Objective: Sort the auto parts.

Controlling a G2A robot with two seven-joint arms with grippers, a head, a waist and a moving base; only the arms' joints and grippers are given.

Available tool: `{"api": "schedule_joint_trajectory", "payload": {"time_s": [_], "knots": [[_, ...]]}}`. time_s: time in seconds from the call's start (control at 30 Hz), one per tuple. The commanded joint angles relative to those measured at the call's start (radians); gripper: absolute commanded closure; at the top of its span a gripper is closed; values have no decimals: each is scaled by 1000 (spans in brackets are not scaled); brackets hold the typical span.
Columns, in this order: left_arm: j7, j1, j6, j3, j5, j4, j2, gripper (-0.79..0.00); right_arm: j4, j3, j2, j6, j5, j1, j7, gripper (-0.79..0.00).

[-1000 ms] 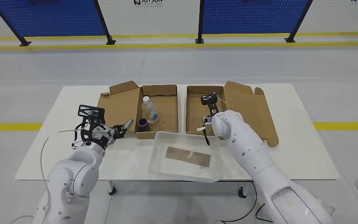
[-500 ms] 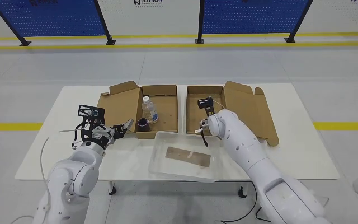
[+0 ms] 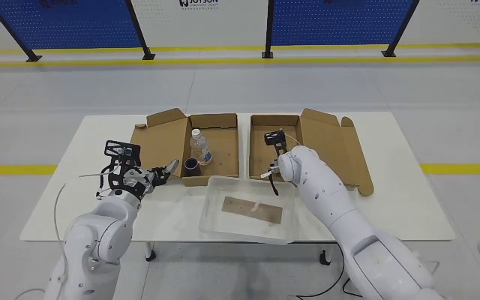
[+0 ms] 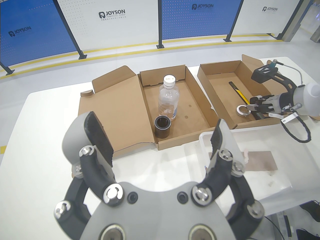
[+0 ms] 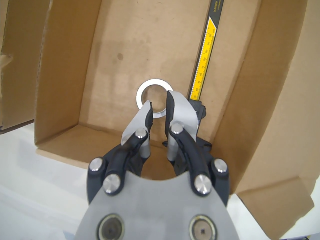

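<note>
Metal ring (image 5: 140,95) in right box

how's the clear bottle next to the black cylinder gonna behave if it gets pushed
The clear bottle stands tall and narrow, so it would probably tip, then roll. It looks empty, so likely light. Its thin plastic may dent under a firm squeeze.

Metal ring (image 5: 153,82): near rim is lying hidden between the right gripper (image 5: 159,98) fingers.
Caliper (image 5: 207,51): head is sitting behind one finger.
Right box (image 3: 255,150), at 1 o'clock from the clear tray (image 3: 217,217): near corner is lying covered by the right arm (image 3: 319,180), and its contents are showing too small to tell.
</note>
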Motion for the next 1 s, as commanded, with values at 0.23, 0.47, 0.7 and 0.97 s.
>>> {"api": "schedule_joint_trajectory", "payload": {"time_s": [0.23, 0.47, 0.7, 0.97], "knots": [[0, 0, 0, 0, 0, 0, 0, -785, -142, 74, 27, -2, 1, -43, -112, -215], [0, 0, 0, 0, 0, 0, 0, -785, -475, 243, 82, -19, 58, -231, -230, -677], [0, 0, 0, 0, 0, 0, 0, -785, -843, 424, 134, -54, 78, -485, -230, -785], [0, 0, 0, 0, 0, 0, 0, -785, -1153, 568, 163, -94, 127, -723, -259, -785]]}}
